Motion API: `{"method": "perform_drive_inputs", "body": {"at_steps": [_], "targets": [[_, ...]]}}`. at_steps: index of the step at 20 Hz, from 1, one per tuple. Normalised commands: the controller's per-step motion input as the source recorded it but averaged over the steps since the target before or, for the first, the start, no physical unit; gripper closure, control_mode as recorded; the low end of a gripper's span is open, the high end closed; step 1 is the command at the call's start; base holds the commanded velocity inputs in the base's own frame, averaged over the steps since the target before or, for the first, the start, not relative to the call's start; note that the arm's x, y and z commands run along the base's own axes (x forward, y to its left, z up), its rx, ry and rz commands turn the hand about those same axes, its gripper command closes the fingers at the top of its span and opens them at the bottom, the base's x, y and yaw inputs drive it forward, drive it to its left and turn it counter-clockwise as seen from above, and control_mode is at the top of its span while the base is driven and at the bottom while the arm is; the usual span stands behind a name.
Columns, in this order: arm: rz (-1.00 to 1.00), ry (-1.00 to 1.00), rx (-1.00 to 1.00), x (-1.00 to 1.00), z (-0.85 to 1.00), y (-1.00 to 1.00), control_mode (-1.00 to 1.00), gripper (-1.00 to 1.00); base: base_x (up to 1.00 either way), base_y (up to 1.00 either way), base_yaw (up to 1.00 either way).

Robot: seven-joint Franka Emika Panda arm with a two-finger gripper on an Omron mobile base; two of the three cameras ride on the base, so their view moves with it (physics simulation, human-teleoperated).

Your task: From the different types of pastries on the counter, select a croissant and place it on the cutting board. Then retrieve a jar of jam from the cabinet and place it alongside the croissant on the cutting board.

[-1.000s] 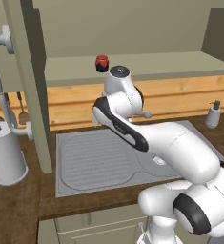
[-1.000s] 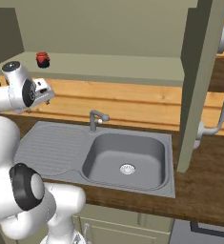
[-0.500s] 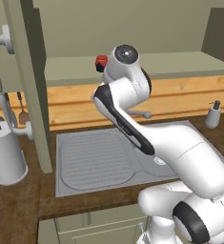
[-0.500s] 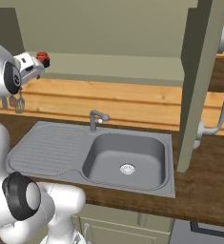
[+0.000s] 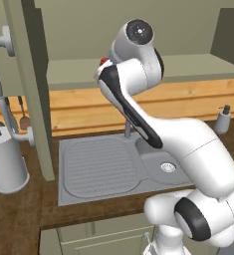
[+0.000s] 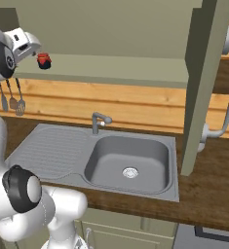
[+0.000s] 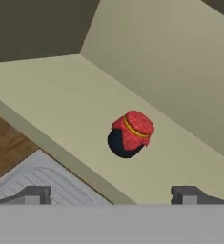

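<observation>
The little red and dark jar of jam (image 7: 129, 134) sits mid-frame on the pale floor of the grey-green cabinet (image 7: 46, 90); the gripper (image 7: 111, 194) below it is wide open, holding nothing

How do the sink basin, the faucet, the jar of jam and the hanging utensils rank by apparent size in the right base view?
1. Sink basin, clearly the largest.
2. Hanging utensils and faucet: these look about alike, so no ranking between them.
3. Jar of jam on the cabinet shelf, smallest, though it sits farther back.

Jar of jam (image 5: 104, 62) mostly hidden behind the arm, left base view.
</observation>
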Motion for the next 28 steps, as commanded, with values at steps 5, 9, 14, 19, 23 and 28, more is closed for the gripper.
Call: {"method": "perform_drive_inputs", "body": {"at_steps": [5,9,14,19,23,28], "targets": [[-0.05,0.02,0.36,0.00,-0.03,-0.07,-1.00,-1.00,0.00,0.00,0.00],[-0.12,-0.09,0.30,-0.05,-0.06,-0.08,-1.00,-1.00,0.00,0.00,0.00],[-0.18,-0.18,0.12,0.06,-0.20,0.01,-1.00,-1.00,0.00,0.00,0.00],[-0.01,-0.04,0.07,0.31,-0.01,0.00,-1.00,-1.00,0.00,0.00,0.00],[0.00,0.23,0.20,0.48,0.22,0.00,-1.00,-1.00,0.00,0.00,0.00],[0.00,0.31,0.15,0.38,0.18,0.00,-1.00,-1.00,0.00,0.00,0.00]]}}
